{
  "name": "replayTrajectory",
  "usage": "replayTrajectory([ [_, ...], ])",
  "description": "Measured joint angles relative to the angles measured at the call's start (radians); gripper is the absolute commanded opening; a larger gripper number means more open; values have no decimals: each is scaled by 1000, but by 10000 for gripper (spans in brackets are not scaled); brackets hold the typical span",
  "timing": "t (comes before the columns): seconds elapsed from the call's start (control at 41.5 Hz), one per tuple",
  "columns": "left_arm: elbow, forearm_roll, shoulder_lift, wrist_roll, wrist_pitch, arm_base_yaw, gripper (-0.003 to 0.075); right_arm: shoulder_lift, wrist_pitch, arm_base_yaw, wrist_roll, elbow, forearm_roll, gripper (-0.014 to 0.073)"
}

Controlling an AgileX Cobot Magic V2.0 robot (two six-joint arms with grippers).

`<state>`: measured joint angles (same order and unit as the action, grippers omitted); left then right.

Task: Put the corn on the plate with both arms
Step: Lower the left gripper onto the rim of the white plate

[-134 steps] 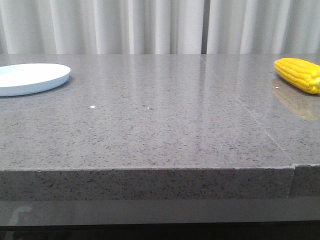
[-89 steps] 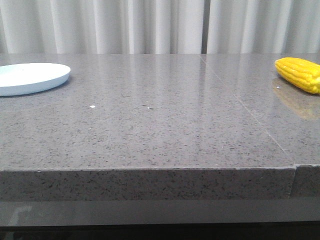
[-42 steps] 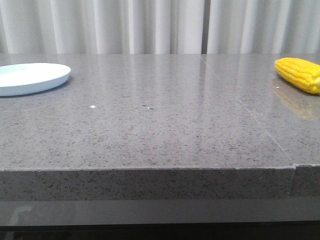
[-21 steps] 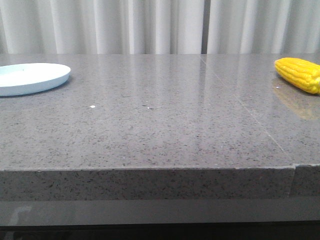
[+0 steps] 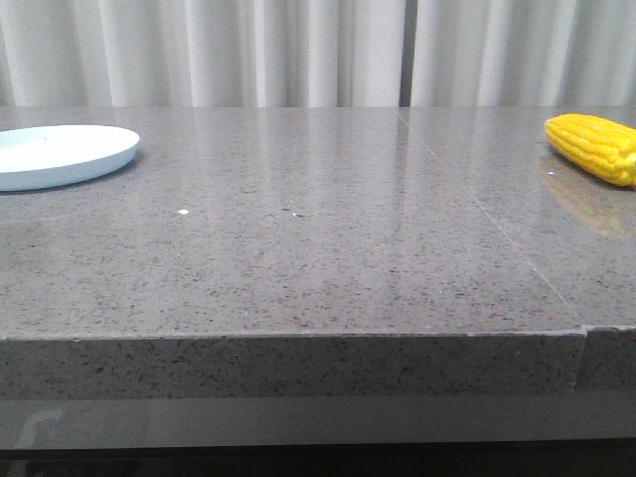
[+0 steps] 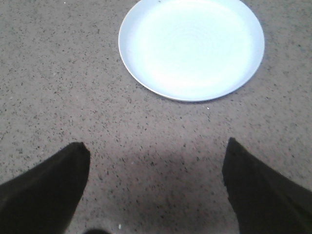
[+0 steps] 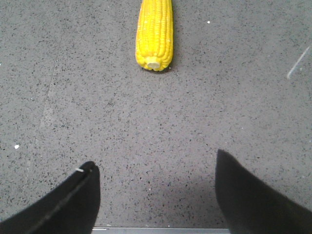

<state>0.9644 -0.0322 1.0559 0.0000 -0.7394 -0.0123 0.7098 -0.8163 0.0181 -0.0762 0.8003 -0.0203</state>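
The yellow corn [image 5: 594, 146] lies on the grey table at the far right, partly cut off by the front view's edge. In the right wrist view the corn [image 7: 155, 34] lies lengthwise ahead of my right gripper [image 7: 156, 165], pale stub toward the open, empty fingers, well apart from them. The pale blue-white plate [image 5: 62, 155] sits at the far left. In the left wrist view the plate [image 6: 191, 46] lies empty ahead of my left gripper [image 6: 156, 151], which is open and empty above bare table. Neither arm shows in the front view.
The speckled grey stone table [image 5: 318, 258] has a seam [image 5: 477, 204] running toward its front right. Its front edge [image 5: 298, 338] is near the camera. White curtains [image 5: 298, 50] hang behind.
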Motion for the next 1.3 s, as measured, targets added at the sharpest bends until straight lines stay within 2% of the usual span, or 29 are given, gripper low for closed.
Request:
replayTrajectory([
  [0.169,125,41,173,31,0,-79,547,0,0,0,0,0,0,528],
  [0.409,300,362,435,281,-34,-193,547,0,0,0,2,0,0,528],
  [0.506,362,425,527,317,-37,-209,546,0,0,0,2,0,0,528],
  [0.915,540,452,803,335,-35,-214,545,0,0,0,2,0,0,528],
  [1.228,561,455,862,336,-37,-214,544,0,0,0,2,0,0,528],
  [1.3,561,455,864,336,-41,-214,500,0,0,0,2,0,0,528],
])
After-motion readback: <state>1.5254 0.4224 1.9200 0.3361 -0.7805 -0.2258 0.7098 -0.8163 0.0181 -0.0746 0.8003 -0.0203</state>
